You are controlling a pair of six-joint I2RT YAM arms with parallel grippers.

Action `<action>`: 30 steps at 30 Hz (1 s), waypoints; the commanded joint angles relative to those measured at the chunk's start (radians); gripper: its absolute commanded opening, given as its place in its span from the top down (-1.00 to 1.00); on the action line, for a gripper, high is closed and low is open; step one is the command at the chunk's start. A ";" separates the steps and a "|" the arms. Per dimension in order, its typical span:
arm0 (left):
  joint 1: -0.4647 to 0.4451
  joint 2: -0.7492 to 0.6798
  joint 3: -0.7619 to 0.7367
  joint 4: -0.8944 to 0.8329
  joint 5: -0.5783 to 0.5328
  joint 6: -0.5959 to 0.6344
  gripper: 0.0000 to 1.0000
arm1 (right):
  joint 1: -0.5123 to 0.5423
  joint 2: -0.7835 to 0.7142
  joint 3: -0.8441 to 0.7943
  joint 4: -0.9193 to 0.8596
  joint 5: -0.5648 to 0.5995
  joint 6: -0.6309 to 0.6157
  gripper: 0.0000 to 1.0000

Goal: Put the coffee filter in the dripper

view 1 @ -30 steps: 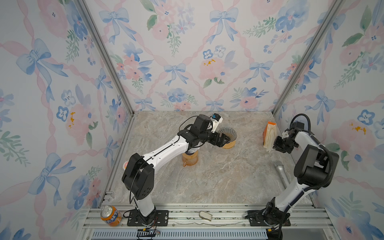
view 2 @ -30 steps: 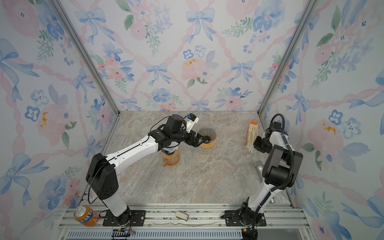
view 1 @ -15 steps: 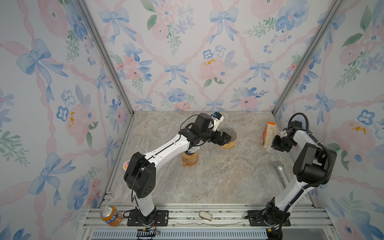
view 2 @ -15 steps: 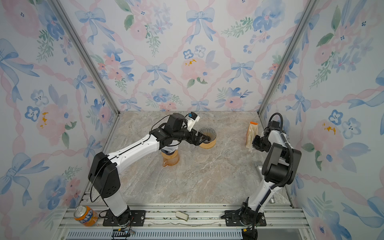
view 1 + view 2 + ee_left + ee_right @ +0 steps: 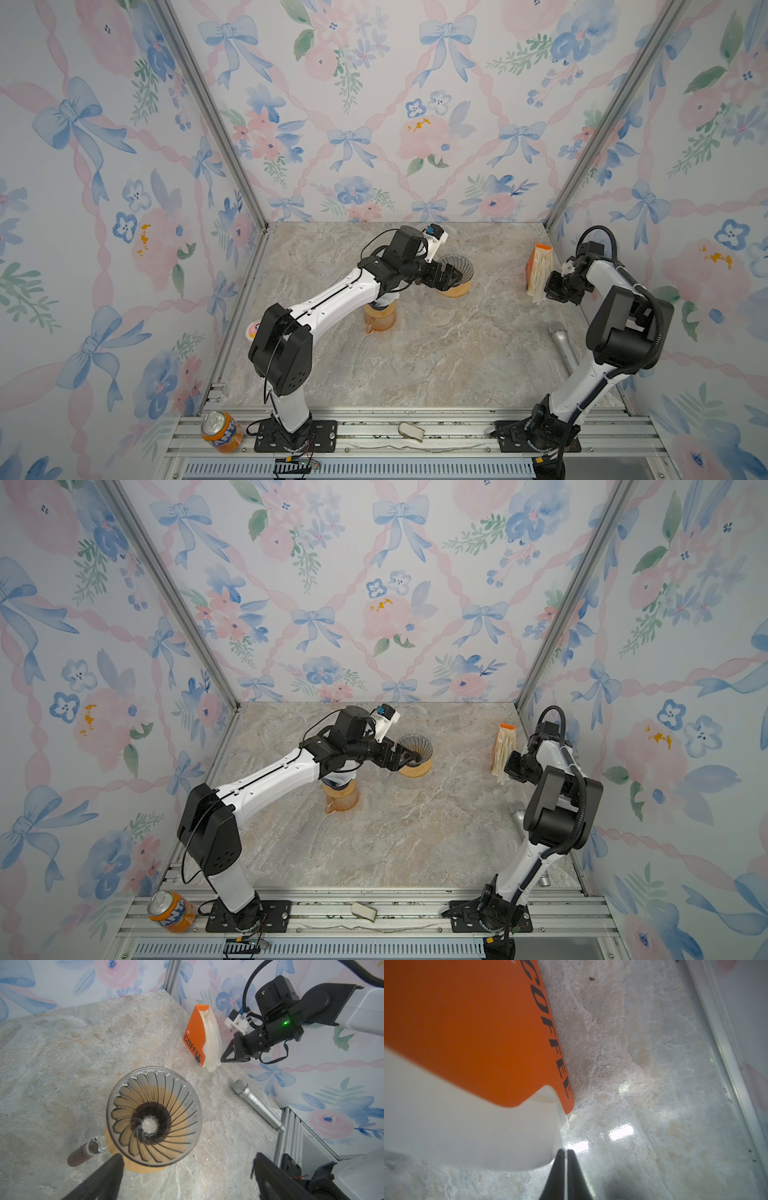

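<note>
Beside the dripper point(image 5: 166, 1093), toward the side wall, an orange card holder point(image 5: 195, 1030) stands upright with "COFFEE" printed in black down its edge. The white paper stack of the coffee filter point(image 5: 213, 1043) leans in it, well apart from the dripper, with none inside the cone. On the front rail, far from the dripper, an orange soda can point(image 5: 170, 910) shows the letters "ANTA".

The marbled stone tabletop point(image 5: 436, 365) lies bare between dripper and holder. Past the holder, the wall and an aluminium post close that side in. A silver microphone point(image 5: 255, 1103) with a mesh head lies flat, nearer the front edge than the holder.

The dripper is a clear ribbed glass cone on a round wooden collar, with a dark handle point(image 5: 81, 1155) sticking out sideways. A translucent orange jug point(image 5: 380, 318) sits just beside it, under the left arm.

The left gripper point(image 5: 187, 1157) hovers over the dripper's near rim with its jaws spread wide, holding nothing. The right gripper point(image 5: 564, 1152) is at the lower corner of the outermost filter, its jaws drawn together to a hairline slit. Whether paper is caught in that slit cannot be told.
</note>
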 commanded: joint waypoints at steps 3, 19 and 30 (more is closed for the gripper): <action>-0.001 0.031 0.052 -0.002 0.048 0.023 -0.96 | 0.013 -0.095 -0.049 -0.035 0.012 -0.039 0.60; -0.002 0.025 0.051 -0.006 0.053 0.022 -0.96 | 0.056 -0.032 -0.035 -0.044 0.079 -0.055 0.67; -0.006 0.031 0.060 -0.006 0.042 0.004 -0.96 | 0.052 0.012 -0.013 -0.017 0.106 -0.041 0.63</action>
